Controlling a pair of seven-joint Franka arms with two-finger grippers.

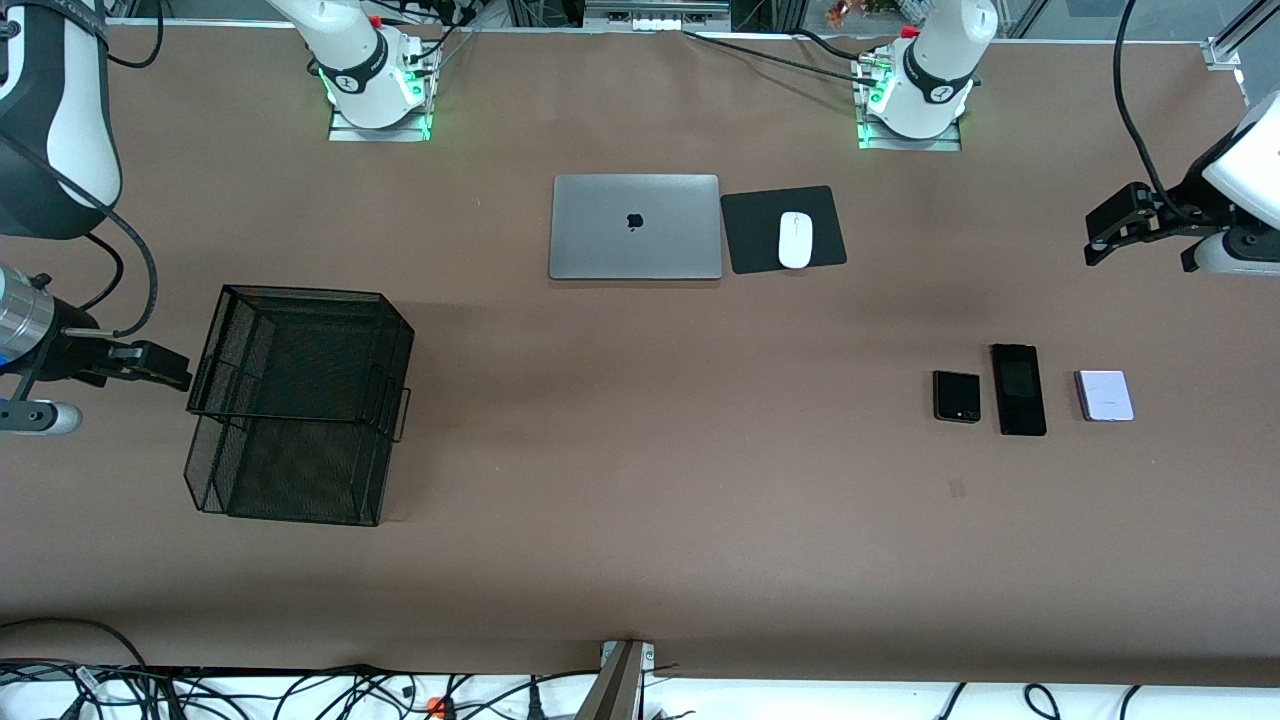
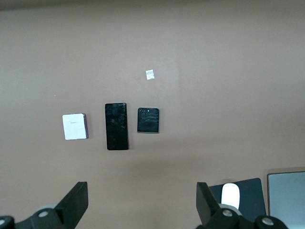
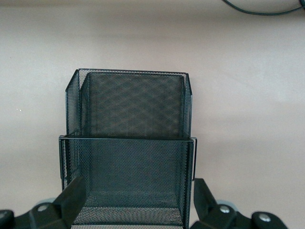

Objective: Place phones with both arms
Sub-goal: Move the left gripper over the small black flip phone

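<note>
Three phones lie in a row on the brown table toward the left arm's end: a squarish black folded one (image 1: 956, 396), a longer black slab (image 1: 1018, 389) and a pale lilac one (image 1: 1104, 395). They also show in the left wrist view: folded (image 2: 147, 120), slab (image 2: 116, 126), lilac (image 2: 75, 126). My left gripper (image 1: 1098, 240) hangs open and empty in the air over the table's end, apart from the phones; its own view (image 2: 141, 193) shows bare table between the fingers. My right gripper (image 1: 170, 370) is open and empty beside a black mesh basket; its own view (image 3: 138, 191) looks into the basket.
The two-tier black mesh basket (image 1: 300, 400) stands toward the right arm's end, also in the right wrist view (image 3: 131, 143). A shut silver laptop (image 1: 635, 226) and a white mouse (image 1: 795, 239) on a black pad (image 1: 750, 230) lie near the bases. A small white scrap (image 2: 150, 74) lies near the phones.
</note>
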